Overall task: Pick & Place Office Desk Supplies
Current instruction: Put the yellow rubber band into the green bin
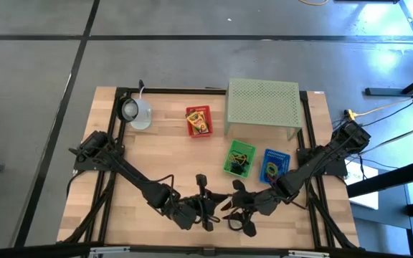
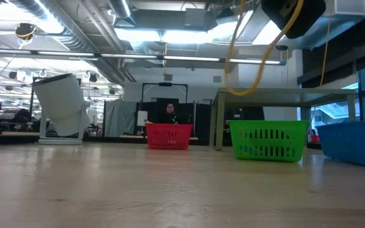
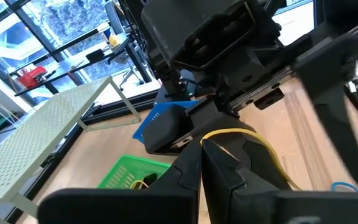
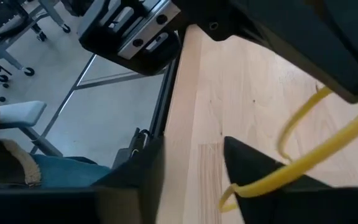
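My two grippers meet over the table's near edge, at its middle. My left gripper [image 1: 214,203] [image 3: 202,149] is shut on a thin yellow loop [image 1: 225,206] [image 3: 244,132]. My right gripper [image 1: 234,208] [image 4: 191,180] faces it, open, and the loop [image 4: 316,140] reaches over to it. Small yellow packets lie in a red basket [image 1: 198,120], and more small loops in a green basket [image 1: 239,158] and a blue basket [image 1: 274,165]. One blue loop [image 3: 344,185] lies on the bare wood. Neither gripper's fingers show in the low view. My left gripper pinches the yellow loop at one end [image 3: 202,139], between its two fingertips. The rest of the loop arcs out past the tips, lifted clear of the table. My right gripper is open, and a strand of the loop [image 4: 263,179] lies across one finger [image 4: 253,165]. Whether it is hooked round that finger I cannot tell.
A large pale green perforated stand [image 1: 262,104] sits at the far right, just behind the green and blue baskets. A pale round mug-like object [image 1: 136,111] is at the far left. The bare wood is at the table's left and near parts. The table edge runs close below both grippers.
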You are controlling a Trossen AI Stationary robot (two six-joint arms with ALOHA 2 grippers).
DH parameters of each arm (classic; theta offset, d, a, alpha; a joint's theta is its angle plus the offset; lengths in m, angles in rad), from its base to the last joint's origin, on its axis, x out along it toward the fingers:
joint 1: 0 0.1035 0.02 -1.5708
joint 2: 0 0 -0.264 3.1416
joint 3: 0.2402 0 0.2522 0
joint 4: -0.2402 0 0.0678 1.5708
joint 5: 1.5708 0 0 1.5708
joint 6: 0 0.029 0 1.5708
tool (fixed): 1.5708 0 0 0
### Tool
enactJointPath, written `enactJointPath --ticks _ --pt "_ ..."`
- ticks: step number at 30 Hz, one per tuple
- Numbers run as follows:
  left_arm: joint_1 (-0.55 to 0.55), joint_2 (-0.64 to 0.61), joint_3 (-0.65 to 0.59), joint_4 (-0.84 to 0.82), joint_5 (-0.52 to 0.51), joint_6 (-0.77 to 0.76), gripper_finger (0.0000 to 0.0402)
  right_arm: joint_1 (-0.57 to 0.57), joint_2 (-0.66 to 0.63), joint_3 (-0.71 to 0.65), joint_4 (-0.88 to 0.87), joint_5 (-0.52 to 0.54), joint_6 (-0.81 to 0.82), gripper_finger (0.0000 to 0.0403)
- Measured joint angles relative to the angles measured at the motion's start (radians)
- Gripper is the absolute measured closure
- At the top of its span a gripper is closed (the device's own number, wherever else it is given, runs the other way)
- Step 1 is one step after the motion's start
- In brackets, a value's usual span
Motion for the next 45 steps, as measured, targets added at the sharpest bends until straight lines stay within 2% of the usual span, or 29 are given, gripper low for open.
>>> enactJointPath --ticks 7,9,12,15,19,24,31,37,42,45 --pt "-0.003 0.000 0.000 0.000 0.002 -0.004 0.0398 0.000 0.000 0.000 0.000 0.024 0.002 0.0370" --pt "-0.003 0.000 0.000 0.000 0.013 -0.011 0.0399 0.000 0.000 0.000 0.000 0.024 0.002 0.0393" --pt "-0.003 0.000 0.000 0.000 0.019 -0.014 0.0399 0.000 0.000 0.000 0.000 0.024 0.002 0.0389" --pt "-0.004 0.000 0.000 0.000 -0.049 -0.073 0.0385 0.000 0.000 0.000 0.000 0.024 0.002 0.0397" --pt "-0.003 0.000 0.000 -0.009 -0.126 -0.143 0.0345 0.000 0.000 0.000 0.000 0.034 -0.009 0.0397" --pt "-0.004 0.000 0.000 -0.039 -0.126 -0.184 0.0284 -0.001 -0.016 0.000 -0.031 0.062 -0.010 0.0400" --pt "-0.007 0.000 0.000 -0.066 -0.129 -0.192 0.0237 -0.001 -0.096 0.000 -0.245 0.278 0.033 0.0399" --pt "-0.018 0.000 0.000 -0.066 -0.130 -0.192 0.0233 -0.044 -0.169 0.000 -0.409 0.457 0.057 0.0399" --pt "-0.018 0.000 0.000 -0.065 -0.130 -0.192 0.0233 -0.112 -0.191 0.000 -0.551 0.559 0.154 0.0399" --pt "-0.020 0.000 0.000 -0.065 -0.125 -0.195 0.0233 -0.160 -0.187 -0.003 -0.639 0.586 0.233 0.0399"
